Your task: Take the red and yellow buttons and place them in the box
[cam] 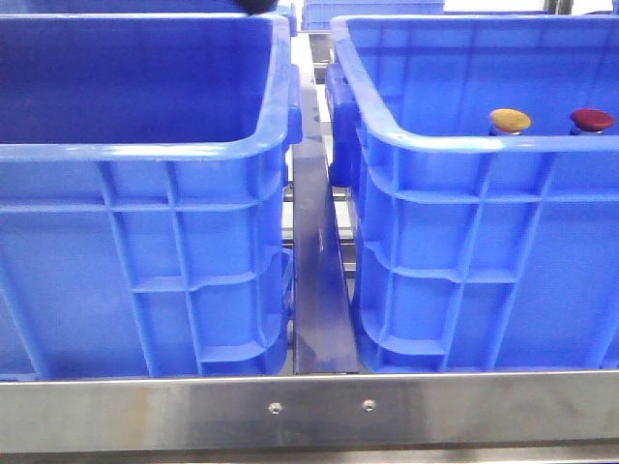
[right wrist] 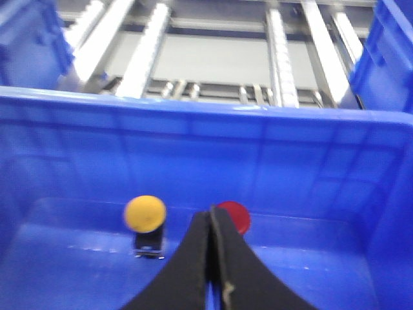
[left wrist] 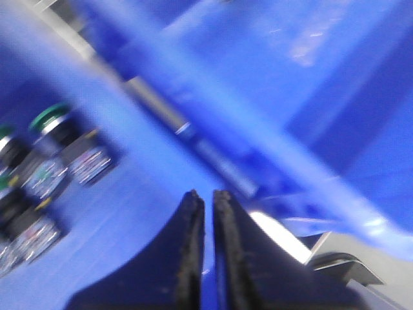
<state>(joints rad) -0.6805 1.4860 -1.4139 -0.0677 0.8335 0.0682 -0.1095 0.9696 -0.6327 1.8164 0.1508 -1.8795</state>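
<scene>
Two blue crates [cam: 135, 242] on steel conveyor frame [cam: 309, 411], left pincer [left wrist: 208, 200] and right pincer [right wrist: 211, 216] closed, empty.

Two big blue boxes: the left box [cam: 145, 242] and the right box [cam: 484, 251], both with lines and squares on their sides. A shiny grey metal bar [cam: 319, 280] shows between them. One button [cam: 510, 121] has a yellow-orange top, the other button [cam: 591, 120] has a dark red top. The left gripper [left wrist: 208, 197] and right gripper [right wrist: 210, 216] are black. Some small parts [left wrist: 48, 152] have green tops and dark bodies
</scene>
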